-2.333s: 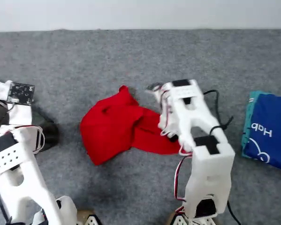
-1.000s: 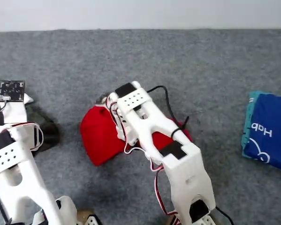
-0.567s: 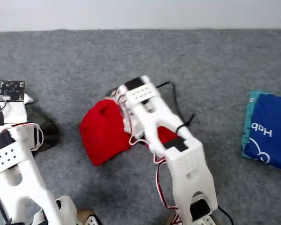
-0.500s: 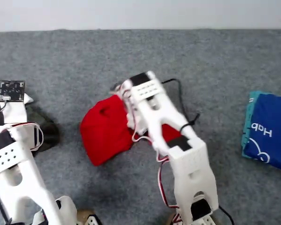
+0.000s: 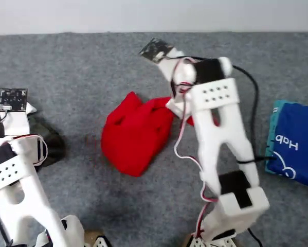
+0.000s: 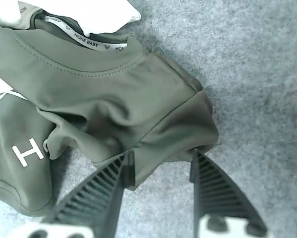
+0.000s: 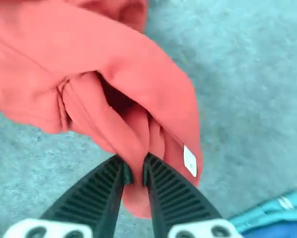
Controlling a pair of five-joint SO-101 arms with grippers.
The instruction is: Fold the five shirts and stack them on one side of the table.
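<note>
Red shirt [image 5: 136,134]: a bunched fold is pinched by the right claw [image 7: 136,173]; the rest is heaped on the tabletop just beyond that claw's tips.
Right claw: clamped narrowly on the red fabric, with a small white tag [image 7: 189,160] seen just beside its tips.
Blue shirt [image 5: 295,144]: laid folded on a teal shirt [image 5: 271,135], well apart from the right claw.
Olive shirt [image 6: 89,109]: left crumpled under the left claw [image 6: 158,163].
Left claw: held wide, nothing gripped; a corner of the olive shirt is straddled by its tips.
White garment [image 6: 89,12]: seen past the olive shirt, not far from the left claw.
Tabletop [image 5: 92,67]: covered in grey felt-like material.
</note>
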